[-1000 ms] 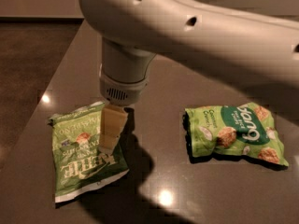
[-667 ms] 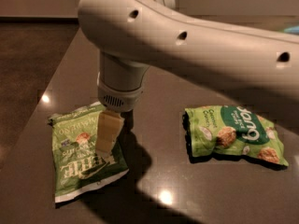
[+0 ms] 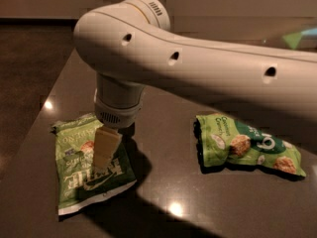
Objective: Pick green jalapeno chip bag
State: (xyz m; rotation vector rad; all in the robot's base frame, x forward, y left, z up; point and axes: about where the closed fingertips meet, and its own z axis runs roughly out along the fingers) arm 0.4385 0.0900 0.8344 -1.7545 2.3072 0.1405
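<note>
- We're seeing the gripper [image 3: 103, 163] hanging straight down off the arm [image 3: 198, 68], its tip right over the mid of the green jalapeno chip bag [image 3: 74, 180]. Touching or just above, can't tell.
- Can't tell how wide the gripper's standing.
- The bag's lying flat near the table's [image 3: 208, 197] left edge in view, w/ its long axis running far-to-near, slightly tilted.
- We're judging the next move as a short drop and pinch, w/ a small shift left.
- A brighter green bag [image 3: 247, 145] is lying well apart, right in view.
- The table's looking dark and glossy w/ lamp glints; dark floor [image 3: 29, 58] beyond.
</note>
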